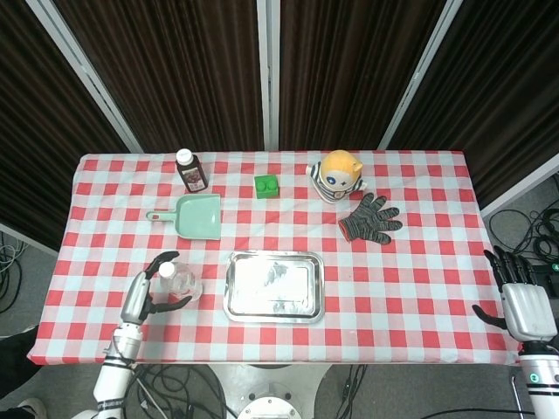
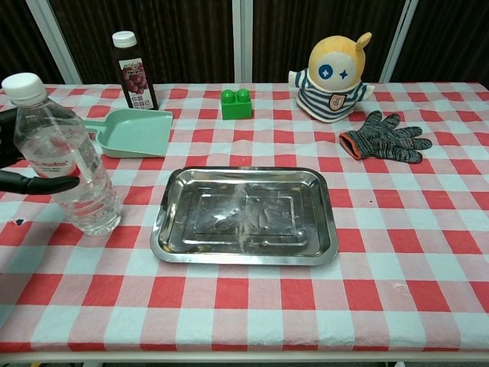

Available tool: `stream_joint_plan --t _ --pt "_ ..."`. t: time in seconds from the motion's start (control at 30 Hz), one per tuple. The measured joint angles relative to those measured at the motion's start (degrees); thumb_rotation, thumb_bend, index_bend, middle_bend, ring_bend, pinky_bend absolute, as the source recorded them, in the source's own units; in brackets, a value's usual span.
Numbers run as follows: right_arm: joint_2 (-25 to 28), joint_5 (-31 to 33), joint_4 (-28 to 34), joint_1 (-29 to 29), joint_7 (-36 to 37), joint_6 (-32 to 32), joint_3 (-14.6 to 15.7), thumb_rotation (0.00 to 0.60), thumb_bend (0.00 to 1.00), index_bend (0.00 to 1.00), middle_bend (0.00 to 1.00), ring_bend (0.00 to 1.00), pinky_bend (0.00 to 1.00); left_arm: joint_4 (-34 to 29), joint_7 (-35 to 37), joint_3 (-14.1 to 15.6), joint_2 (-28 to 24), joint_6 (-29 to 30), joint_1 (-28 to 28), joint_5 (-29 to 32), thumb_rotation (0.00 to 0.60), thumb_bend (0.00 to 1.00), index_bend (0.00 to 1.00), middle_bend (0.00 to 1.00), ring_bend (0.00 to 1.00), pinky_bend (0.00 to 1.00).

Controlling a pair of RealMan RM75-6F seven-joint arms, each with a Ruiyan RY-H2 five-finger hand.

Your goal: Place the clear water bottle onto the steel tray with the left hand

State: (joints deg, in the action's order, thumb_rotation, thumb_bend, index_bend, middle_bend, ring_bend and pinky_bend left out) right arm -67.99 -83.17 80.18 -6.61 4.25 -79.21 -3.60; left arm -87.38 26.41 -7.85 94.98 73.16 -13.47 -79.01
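Observation:
The clear water bottle (image 1: 180,282) with a white cap stands upright on the checked cloth, just left of the steel tray (image 1: 273,286). My left hand (image 1: 145,292) is right beside the bottle on its left, fingers spread and curving around it, with no firm grip visible. In the chest view the bottle (image 2: 67,164) is at the far left, and the left hand (image 2: 6,138) reaches in from the edge with its thumb crossing the bottle's front. The tray (image 2: 244,251) is empty. My right hand (image 1: 527,307) hangs open off the table's right edge.
A teal dustpan (image 1: 196,216) lies behind the bottle, and a dark juice bottle (image 1: 189,170) stands further back. A green brick (image 1: 266,186), a plush toy (image 1: 336,175) and a knitted glove (image 1: 371,219) lie beyond the tray.

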Motion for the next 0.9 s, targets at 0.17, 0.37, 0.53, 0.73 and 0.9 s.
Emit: stream_joint_plan --t 0.17,0.37,0.53,0.73,0.9 --pt "0.04 0.14 -0.24 -0.01 0.24 0.17 -0.03 0.600 0.10 0.00 0.00 0.00 0.00 0.51 0.57 -0.73 0.41 -1.06 -0.97 0.48 0.600 0.01 0.28 0.34 0.23 0.28" --pt "0.00 0.43 -0.65 -0.01 0.50 0.42 -0.08 0.600 0.10 0.00 0.00 0.00 0.00 0.77 0.61 -2.17 1.06 -0.91 -1.59 1.70 0.600 0.10 0.47 0.52 0.40 0.44" --pt "0.02 0.41 -0.70 0.03 0.65 0.35 -0.11 0.600 0.10 0.00 0.00 0.00 0.00 0.66 0.71 -2.15 1.21 -0.82 -1.75 1.82 0.600 0.16 0.54 0.59 0.47 0.52" --pt "0.03 0.43 -0.89 0.04 0.90 0.41 -0.11 0.600 0.10 0.00 0.00 0.00 0.00 -0.21 0.46 -2.26 0.99 -0.66 -2.02 1.62 0.600 0.19 0.60 0.64 0.52 0.57" --pt "0.22 0.50 -0.65 0.08 1.02 0.19 -0.28 0.600 0.10 0.00 0.00 0.00 0.00 -2.08 -0.07 -3.25 -0.04 -0.59 -2.89 1.05 0.600 0.19 0.60 0.65 0.52 0.57"
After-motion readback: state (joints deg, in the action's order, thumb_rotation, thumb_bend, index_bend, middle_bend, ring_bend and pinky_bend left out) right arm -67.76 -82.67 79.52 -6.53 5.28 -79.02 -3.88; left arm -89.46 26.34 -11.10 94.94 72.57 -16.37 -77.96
